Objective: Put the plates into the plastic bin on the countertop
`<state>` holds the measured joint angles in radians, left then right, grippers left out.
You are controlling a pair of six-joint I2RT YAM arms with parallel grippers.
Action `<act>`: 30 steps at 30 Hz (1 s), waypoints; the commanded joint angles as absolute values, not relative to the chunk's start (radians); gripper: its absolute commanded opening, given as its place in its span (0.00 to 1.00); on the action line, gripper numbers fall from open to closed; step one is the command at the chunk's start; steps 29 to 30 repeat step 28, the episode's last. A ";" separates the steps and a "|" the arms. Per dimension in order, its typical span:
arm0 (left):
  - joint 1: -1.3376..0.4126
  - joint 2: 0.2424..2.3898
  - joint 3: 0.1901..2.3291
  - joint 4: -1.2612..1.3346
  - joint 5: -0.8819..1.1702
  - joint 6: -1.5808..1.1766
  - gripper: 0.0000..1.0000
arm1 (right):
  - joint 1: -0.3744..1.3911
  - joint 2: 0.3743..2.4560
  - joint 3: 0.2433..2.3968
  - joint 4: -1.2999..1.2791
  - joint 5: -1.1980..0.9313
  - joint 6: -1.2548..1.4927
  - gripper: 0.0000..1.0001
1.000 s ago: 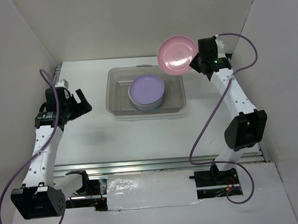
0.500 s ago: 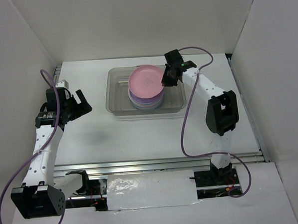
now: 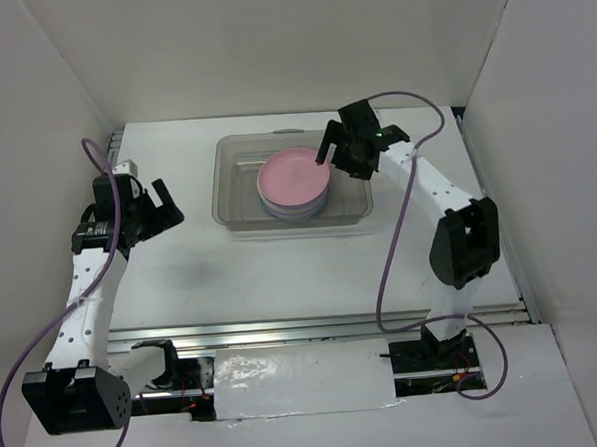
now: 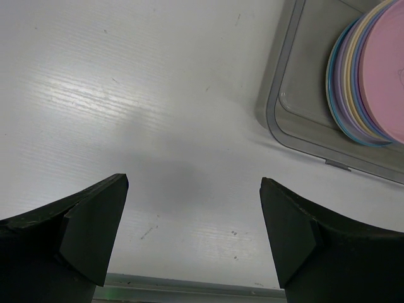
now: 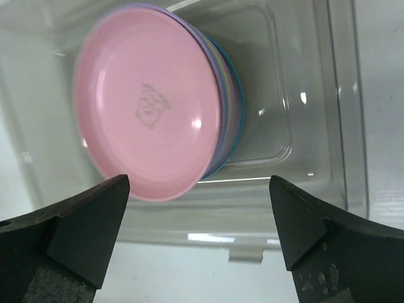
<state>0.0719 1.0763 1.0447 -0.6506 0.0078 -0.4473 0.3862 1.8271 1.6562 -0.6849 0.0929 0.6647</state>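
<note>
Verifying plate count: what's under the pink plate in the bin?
Inside the plastic bin, the pink plate tops a stack of plates. Only rim edges show: purple, cream and blue. Their faces are covered, so the exact count and any prints cannot be seen.

Pink-topped plate stack (image 3: pixel 293 177) inside plastic bin (image 3: pixel 235 187)

I count one clear plastic bin (image 3: pixel 239 187), one stack of plates (image 4: pixel 346 76) in it, one pink plate (image 3: pixel 293 176) topmost; how many lie beneath, I cannot tell.
</note>
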 commanded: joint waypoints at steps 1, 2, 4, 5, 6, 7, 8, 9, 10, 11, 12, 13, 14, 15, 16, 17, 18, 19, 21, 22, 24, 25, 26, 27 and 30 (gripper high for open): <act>0.078 1.051 1.048 -0.635 -0.046 -0.434 0.99 | 0.409 1.646 1.712 -0.730 0.187 0.643 1.00; 0.078 1.045 1.049 -0.638 -0.066 -0.437 0.99 | 0.422 1.614 1.710 -0.748 0.231 0.632 1.00; 0.078 1.020 1.061 -0.655 -0.139 -0.443 0.99 | 0.458 1.457 1.636 -0.764 0.360 0.595 1.00; 0.078 1.005 1.074 -0.672 -0.164 -0.445 0.99 | 0.466 1.398 1.553 -0.756 0.385 0.582 1.00; 0.078 0.997 1.098 -0.708 -0.220 -0.449 0.99 | 0.483 1.276 1.511 -0.750 0.423 0.565 1.00; 0.078 0.983 1.107 -0.721 -0.247 -0.452 0.99 | 0.494 1.216 1.478 -0.753 0.437 0.530 1.00; 0.078 0.953 1.114 -0.729 -0.262 -0.451 0.99 | 0.505 1.159 1.444 -0.756 0.451 0.517 1.00; 0.078 0.936 1.123 -0.735 -0.284 -0.454 0.99 | 0.509 1.055 1.396 -0.782 0.465 0.511 1.00; 0.078 0.918 1.126 -0.742 -0.317 -0.462 0.99 | 0.515 1.007 1.381 -0.802 0.471 0.502 1.00; 0.075 0.878 1.130 -0.756 -0.324 -0.463 0.99 | 0.523 0.962 1.365 -0.822 0.465 0.499 1.00; 0.078 0.865 1.144 -0.765 -0.327 -0.466 0.99 | 0.526 0.880 1.347 -0.866 0.456 0.494 1.00; 0.078 0.830 1.152 -0.791 -0.318 -0.469 0.99 | 0.535 0.838 1.329 -0.889 0.442 0.491 1.00; 0.077 0.812 1.175 -0.807 -0.308 -0.471 0.99 | 0.544 0.763 1.319 -0.925 0.439 0.495 1.00; 0.078 0.796 1.183 -0.818 -0.278 -0.462 0.99 | 0.557 0.729 1.316 -0.945 0.436 0.503 1.00; 0.075 0.758 1.190 -0.843 -0.270 -0.459 0.99 | 0.560 0.694 1.316 -0.990 0.433 0.512 1.00; 0.075 0.737 1.203 -0.860 -0.264 -0.457 0.99 | 0.563 0.628 1.316 -1.015 0.434 0.518 1.00; 0.075 0.721 1.204 -0.876 -0.256 -0.442 0.99 | 0.563 0.597 1.316 -1.038 0.431 0.537 1.00; 0.075 0.685 1.203 -0.906 -0.238 -0.434 0.99 | 0.563 0.566 1.310 -1.070 0.425 0.541 1.00; 0.071 0.648 1.184 -0.939 -0.235 -0.429 0.99 | 0.561 0.477 1.301 -1.092 0.396 0.538 1.00; 0.066 0.597 1.168 -0.948 -0.226 -0.437 0.99 | 0.558 0.451 1.293 -1.101 0.382 0.532 1.00; 0.066 0.549 1.094 -0.945 -0.192 -0.446 0.99 | 0.551 0.397 1.287 -1.109 0.345 0.511 1.00; 0.066 0.507 1.069 -0.946 -0.189 -0.454 0.99 | 0.551 0.384 1.281 -1.118 0.342 0.508 1.00; 0.066 0.494 1.051 -0.956 -0.173 -0.463 0.99 | 0.548 0.374 1.279 -1.124 0.347 0.508 1.00; 0.066 0.464 1.051 -0.956 -0.164 -0.462 0.99 | 0.548 0.371 1.278 -1.132 0.356 0.508 1.00; 0.066 0.453 1.054 -0.956 -0.160 -0.465 0.99 | 0.548 0.371 1.275 -1.134 0.367 0.509 1.00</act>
